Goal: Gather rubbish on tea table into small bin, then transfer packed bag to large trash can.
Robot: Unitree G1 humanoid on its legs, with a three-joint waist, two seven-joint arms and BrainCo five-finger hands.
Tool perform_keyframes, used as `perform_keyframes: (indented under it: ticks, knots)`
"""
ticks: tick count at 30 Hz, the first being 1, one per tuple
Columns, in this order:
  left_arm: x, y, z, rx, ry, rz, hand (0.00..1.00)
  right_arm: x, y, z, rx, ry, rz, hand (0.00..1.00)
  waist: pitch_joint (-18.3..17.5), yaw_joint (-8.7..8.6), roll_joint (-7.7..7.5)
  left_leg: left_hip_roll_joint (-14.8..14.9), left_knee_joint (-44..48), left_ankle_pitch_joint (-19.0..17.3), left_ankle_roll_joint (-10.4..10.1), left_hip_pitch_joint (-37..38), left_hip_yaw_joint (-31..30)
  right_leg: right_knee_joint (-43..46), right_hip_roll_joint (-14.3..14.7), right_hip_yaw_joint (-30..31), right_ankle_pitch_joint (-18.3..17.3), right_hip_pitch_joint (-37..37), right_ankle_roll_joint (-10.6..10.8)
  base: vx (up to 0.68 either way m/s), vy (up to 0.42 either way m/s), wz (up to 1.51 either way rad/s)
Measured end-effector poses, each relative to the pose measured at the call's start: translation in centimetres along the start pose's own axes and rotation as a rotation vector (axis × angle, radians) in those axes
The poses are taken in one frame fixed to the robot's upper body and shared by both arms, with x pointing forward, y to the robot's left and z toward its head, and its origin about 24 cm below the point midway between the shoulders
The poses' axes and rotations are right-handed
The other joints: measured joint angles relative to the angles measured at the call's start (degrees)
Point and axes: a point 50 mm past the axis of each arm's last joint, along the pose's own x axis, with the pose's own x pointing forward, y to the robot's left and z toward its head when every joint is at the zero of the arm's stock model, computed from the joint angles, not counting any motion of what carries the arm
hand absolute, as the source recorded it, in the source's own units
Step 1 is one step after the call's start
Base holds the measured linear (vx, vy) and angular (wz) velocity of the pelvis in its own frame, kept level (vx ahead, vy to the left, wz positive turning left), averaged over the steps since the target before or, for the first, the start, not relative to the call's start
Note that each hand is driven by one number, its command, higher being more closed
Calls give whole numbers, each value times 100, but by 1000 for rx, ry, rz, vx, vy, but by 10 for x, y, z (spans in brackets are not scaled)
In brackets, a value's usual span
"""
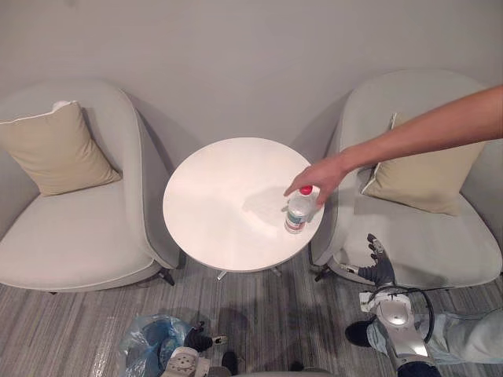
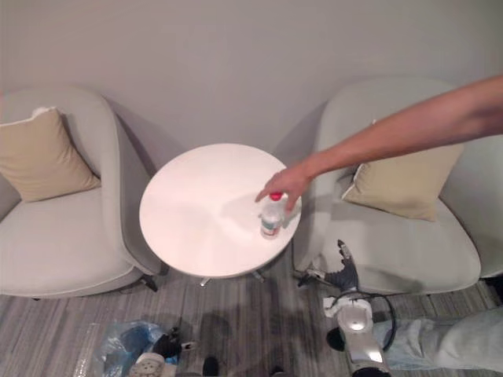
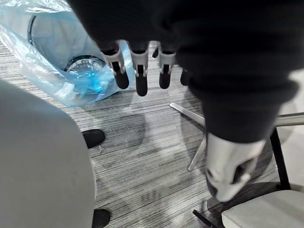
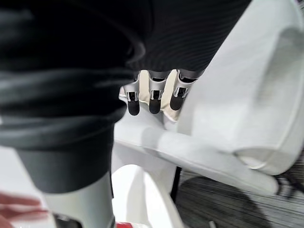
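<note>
Left wrist view shows the bagged bin [image 3: 61, 71]; eye views, the bottle [image 1: 299, 210].

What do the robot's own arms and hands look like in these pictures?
The left hand has slim silver fingers with rounded dark tips in a row, and a thicker silver thumb apart. A dark ribbed cover wraps its back and wrist. The right hand looks the same: silver fingers, dark tips, dark ribbed cover. The right arm is silver-grey.
</note>
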Motion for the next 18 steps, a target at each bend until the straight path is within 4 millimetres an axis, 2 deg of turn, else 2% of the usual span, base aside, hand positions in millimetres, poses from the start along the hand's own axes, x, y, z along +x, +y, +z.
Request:
perform_keyframes:
  ticks: [4,11,18]
  knots:
    - [0,0,0,0,-2,-6,0,2,3,-8,12,41,9,0,4,6,0,-5,-153,123,6,-24,-88,-107,13,-74,94,8,9,-37,-8,9]
    - [0,1,1,-8,-3,-5,0,9,17,-8,50,67,66,0,48,7,0,-31,-306,240,36,9,-127,-122,-6,-89,122,-8,31,-45,4,3]
    - [0,0,1,-17,-5,-16,0,15,25,1,78,43,119,0,77,11,20,-44,-319,247,36,16,-206,-178,-8,-161,121,20,31,-14,-5,4]
